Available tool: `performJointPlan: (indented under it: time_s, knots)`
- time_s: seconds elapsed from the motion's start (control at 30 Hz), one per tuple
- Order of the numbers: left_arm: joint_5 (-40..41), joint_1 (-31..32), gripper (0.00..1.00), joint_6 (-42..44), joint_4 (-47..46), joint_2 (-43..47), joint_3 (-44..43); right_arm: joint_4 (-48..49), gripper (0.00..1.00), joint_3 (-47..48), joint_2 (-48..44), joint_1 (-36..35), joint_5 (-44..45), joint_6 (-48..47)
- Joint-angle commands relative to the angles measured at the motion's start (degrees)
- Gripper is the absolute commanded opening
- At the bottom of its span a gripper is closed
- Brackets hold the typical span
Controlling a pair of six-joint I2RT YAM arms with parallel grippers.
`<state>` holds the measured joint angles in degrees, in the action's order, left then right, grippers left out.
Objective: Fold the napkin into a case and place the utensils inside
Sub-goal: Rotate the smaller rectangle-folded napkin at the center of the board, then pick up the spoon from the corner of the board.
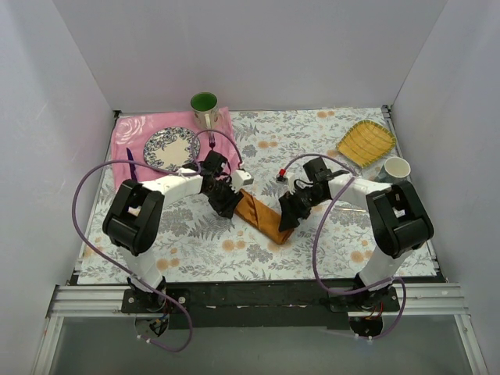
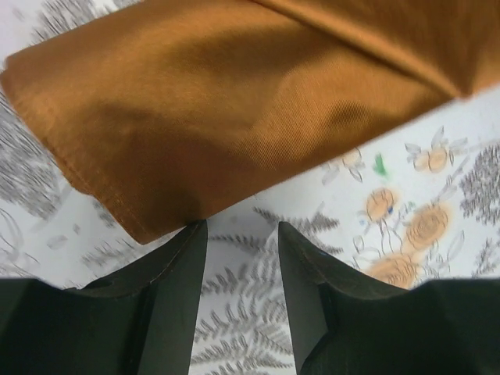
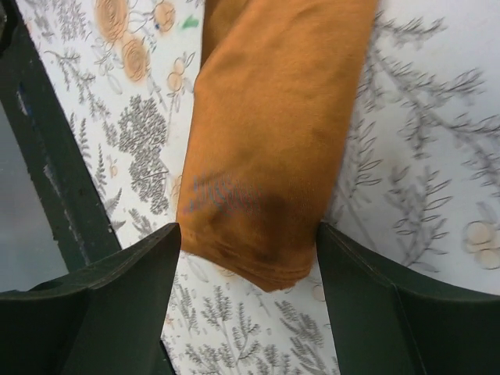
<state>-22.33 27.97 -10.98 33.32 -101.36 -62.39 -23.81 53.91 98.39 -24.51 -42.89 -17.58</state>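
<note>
Nearest the overhead camera runs the black base rail (image 1: 250, 301), with both arms (image 1: 394, 215) bolted to it and reaching inward to mid-counter.

Napkin (image 1: 263, 219): rust-orange cloth, folded into a narrow band, lying flat on the counter (image 1: 195, 250) on a diagonal between the two hands.

Left hand (image 1: 225, 197): at the band's far-left end, fingers partly spread with nothing between them. The cloth's corner lies just beyond the tips.

Right hand (image 1: 287, 209): at the near-right end, fingers spread wide and straddling the folded end, not pinching it.

Judgement: folding is the step in hand. The case is unfinished, with no utensils inside (none can be picked out in these views). To do it well, each hand should take its end squarely, catch every layer, and move in step with the other. Cloth can shift, so an uneven pinch would likely skew the edges.

Surface: fern-and-flower printed covering, lying smooth.

Room: plain pale walls (image 1: 250, 47) on three sides.

Other items:
- Pink cloth (image 1: 129, 137) at far left, carrying a patterned plate (image 1: 170, 148), with a green-lined cup (image 1: 205, 105) behind it.
- Yellow ribbed tray (image 1: 366, 142) and white cup (image 1: 396, 168) at far right.
</note>
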Motion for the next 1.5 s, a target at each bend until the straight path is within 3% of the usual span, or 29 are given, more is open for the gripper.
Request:
performJointPlan:
  time_s: [0.0, 0.27, 0.6, 0.73, 0.8, 0.83, 0.87, 0.9, 0.93, 1.1, 1.27, 1.47]
  knots:
    - [0.2, 0.0, 0.42, -1.1, -3.8, -5.2, -4.7, 0.1, 0.79, -4.9, -3.7, -1.0, -1.3, 2.0]
    - [-4.6, 1.2, 0.43, -4.9, -5.9, -9.9, -10.4, 1.6, 0.87, -8.1, -9.1, -2.4, -3.2, 4.9]
    - [-5.5, 1.9, 0.56, -8.3, -5.9, -12.0, -18.0, -8.9, 0.92, 1.8, -15.9, 0.8, 2.5, -2.5]
    - [-5.4, -0.8, 0.71, -10.4, -7.8, -4.1, -17.2, -11.3, 0.97, 8.3, -21.3, 8.2, 10.8, -6.1]
    - [-4.7, -1.7, 0.94, -11.5, -9.7, 3.4, -16.1, -9.9, 0.99, 11.6, -25.1, 12.2, 13.7, -8.1]
    - [-4.0, -2.0, 0.98, -12.9, -10.8, 6.1, -15.5, -9.4, 0.99, 12.5, -26.2, 13.1, 18.0, -9.1]
    - [-2.6, -2.0, 0.98, -13.7, -11.8, 11.8, -14.3, -10.5, 0.99, 13.1, -27.1, 13.7, 19.8, -11.4]
    - [-2.3, -2.1, 0.98, -14.3, -12.9, 14.2, -14.0, -13.5, 0.99, 15.4, -28.2, 14.3, 19.6, -21.1]
    - [-1.9, -2.2, 0.98, -15.0, -13.1, 16.2, -13.9, -16.9, 0.99, 16.8, -28.2, 15.7, 16.5, -24.6]
    - [-1.2, -2.2, 0.98, -21.2, -9.0, 24.0, -15.0, -36.3, 0.99, 21.5, -22.2, 17.4, 17.1, -28.3]
    - [-0.9, -2.2, 0.98, -24.4, -8.9, 27.8, -10.9, -35.7, 0.99, 11.6, -24.8, 21.1, 21.2, -32.0]
    - [-9.5, -2.2, 0.98, -15.6, -3.3, 30.4, -7.4, -32.5, 0.90, 5.4, -23.1, 23.6, 30.3, -44.0]
